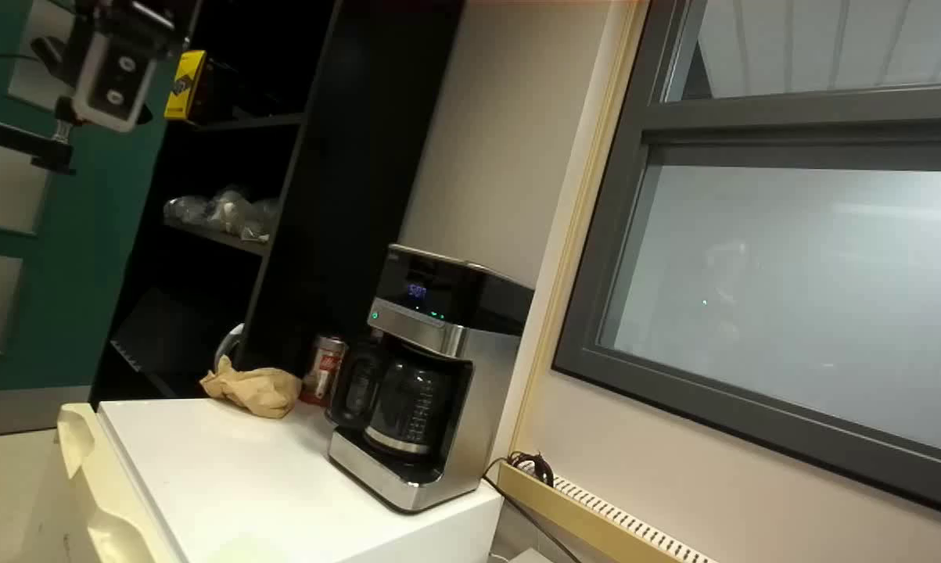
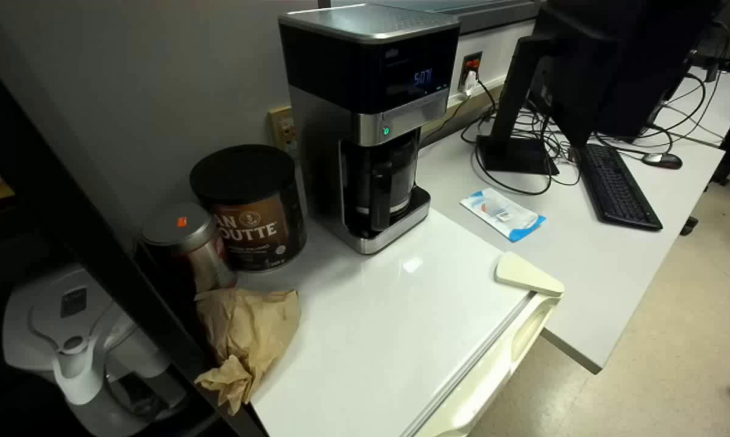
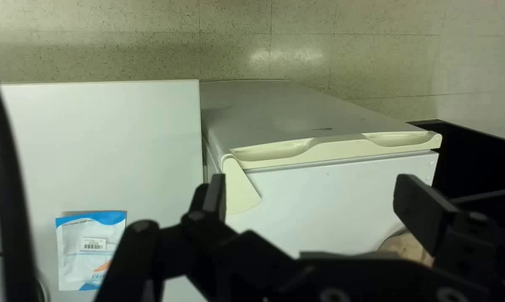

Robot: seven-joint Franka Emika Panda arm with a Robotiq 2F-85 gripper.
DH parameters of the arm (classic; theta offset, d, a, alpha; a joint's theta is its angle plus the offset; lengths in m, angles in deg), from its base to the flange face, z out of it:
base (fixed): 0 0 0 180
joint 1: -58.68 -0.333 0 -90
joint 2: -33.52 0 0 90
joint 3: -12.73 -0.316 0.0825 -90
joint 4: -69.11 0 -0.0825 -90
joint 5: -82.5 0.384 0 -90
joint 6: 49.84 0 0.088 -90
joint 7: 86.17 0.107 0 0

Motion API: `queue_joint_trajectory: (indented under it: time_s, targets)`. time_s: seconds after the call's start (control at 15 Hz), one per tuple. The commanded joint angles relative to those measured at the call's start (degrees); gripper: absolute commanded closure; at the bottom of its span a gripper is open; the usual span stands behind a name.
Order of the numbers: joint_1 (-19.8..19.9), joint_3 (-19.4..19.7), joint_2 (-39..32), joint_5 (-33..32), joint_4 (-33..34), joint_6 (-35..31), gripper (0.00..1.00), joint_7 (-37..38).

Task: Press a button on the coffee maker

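Note:
The boxy black-and-silver coffee maker (image 1: 492,399) stands upright on a white mini fridge (image 1: 212,469); it also shows in an exterior view (image 2: 325,152). Its blue display (image 2: 423,76) is lit. A green-lit round button (image 2: 386,130) sits on the silver band, also visible in an exterior view (image 1: 375,315). The dark glass carafe (image 1: 411,399) is in its bay. My gripper (image 3: 311,195) is open and empty, its fingers wide apart above the fridge top. Part of the arm shows high at the upper left in an exterior view, well apart from the coffee maker, which is out of the wrist view.
A crumpled paper bag (image 2: 252,334), a small reddish-brown can (image 2: 204,261) and a large dark coffee tub (image 2: 261,227) stand beside the coffee maker. A black shelf (image 1: 345,180) rises behind them. A desk holds a packet (image 2: 503,212), keyboard (image 2: 619,185) and monitor (image 2: 589,67).

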Motion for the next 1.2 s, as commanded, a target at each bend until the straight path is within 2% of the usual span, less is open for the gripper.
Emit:
queue_joint_trajectory:
  time_s: [0.0, 0.33, 0.53, 0.67, 0.87, 1.07, 1.13]
  targets:
    - [1.3, -1.2, -0.1, 0.4, 0.1, 0.2, 0.0, -0.3]
    - [1.3, -1.2, -0.1, 0.4, 0.1, 0.2, 0.0, -0.3]
    - [1.6, -1.3, -3.7, -1.2, 1.5, -1.3, 0.0, -2.3]
    - [1.9, -2.0, -6.7, -4.6, 2.2, -3.8, 0.0, -3.7]
    - [2.0, -3.5, -11.8, -11.5, 3.9, -9.6, 0.0, -5.4]
    - [1.9, -4.4, -14.7, -14.8, 3.6, -19.8, 0.0, -8.7]
    - [1.9, -4.6, -15.5, -13.7, 3.1, -24.7, 0.08, -10.3]
